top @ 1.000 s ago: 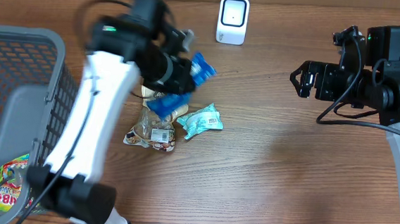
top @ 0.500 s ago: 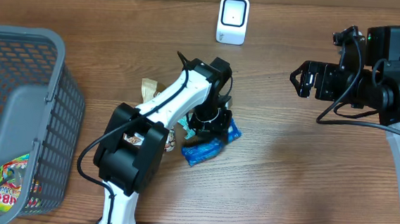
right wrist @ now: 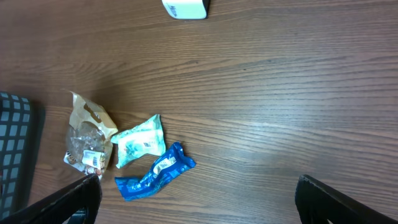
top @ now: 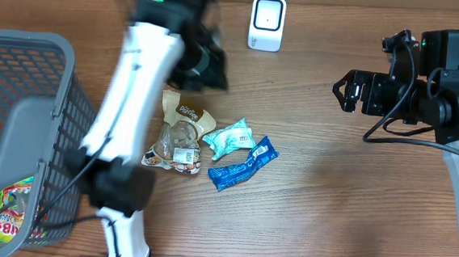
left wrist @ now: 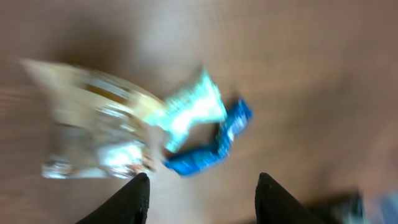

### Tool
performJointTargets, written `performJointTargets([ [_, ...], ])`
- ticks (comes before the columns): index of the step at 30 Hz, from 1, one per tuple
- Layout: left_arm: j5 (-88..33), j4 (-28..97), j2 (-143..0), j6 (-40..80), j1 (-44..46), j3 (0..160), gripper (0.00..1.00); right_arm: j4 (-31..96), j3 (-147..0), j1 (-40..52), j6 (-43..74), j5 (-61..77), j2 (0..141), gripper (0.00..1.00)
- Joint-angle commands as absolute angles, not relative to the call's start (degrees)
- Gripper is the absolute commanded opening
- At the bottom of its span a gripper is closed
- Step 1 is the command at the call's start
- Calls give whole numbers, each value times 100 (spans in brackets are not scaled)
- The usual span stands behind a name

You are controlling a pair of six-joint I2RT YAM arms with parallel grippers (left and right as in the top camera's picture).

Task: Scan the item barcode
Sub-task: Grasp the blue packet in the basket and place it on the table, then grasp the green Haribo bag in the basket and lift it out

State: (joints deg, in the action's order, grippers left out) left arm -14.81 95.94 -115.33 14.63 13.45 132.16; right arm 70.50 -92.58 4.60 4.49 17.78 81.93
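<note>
— Since neither arm holds anything, which step is in hand?

— A pick-up, most likely. The left end effector hangs over the desk with its fingers spread and nothing between them. The right end effector is also wide apart and empty, off at its own side. Nothing is in front of the scanner.

— And the item?

— Three packets lie close together on the desk, between the basket and the desk's middle: a blue packet, a teal packet just beside it, and a clear brown-topped bag. Which item is due for scanning cannot be told.

— The next move?

— Take hold of whichever item is due, then turn its barcode toward the scanner's face.

— What is hard to make out?

— The left wrist view is smeared, and from overhead the left arm is a blur, so its end effector is perhaps beyond the bag's far side. A white label shows on the bag, but no barcode on the other two can be read.
</note>
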Motion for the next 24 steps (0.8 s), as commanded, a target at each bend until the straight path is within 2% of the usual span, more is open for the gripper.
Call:
performJointTargets([
  [1,-329,9682,-10088,1625,320,13729,47,7037,-9382,478,445,1813,8158,100],
  [5,-145,9682,-9074,1636,-1214,13452,51,7059,-9382,478,445,1813,8158,100],
  [6,-25,9682,-8733,1634,-1962,13179,60,7057,-9382,478,445,1813,8158,100],
  [7,113,9682,-8613,1636,-2272,13039,66,7057,-9382,478,445,1813,8158,100],
  [8,414,9682,-8451,1660,-2755,12776,81,7057,-9382,478,445,1813,8158,100],
  [10,871,9679,-8322,1855,-3540,12254,90,7054,-9382,478,445,1813,8158,100],
  [15,871,9277,-8431,2182,-4534,10827,93,7054,-9382,478,443,1811,8158,100],
  [17,873,8847,-8464,2305,-4729,10110,97,7057,-9382,478,443,1811,8158,100],
  [24,1083,7297,-8468,2714,-5236,7673,99,7057,-9382,478,440,1811,8169,100],
])
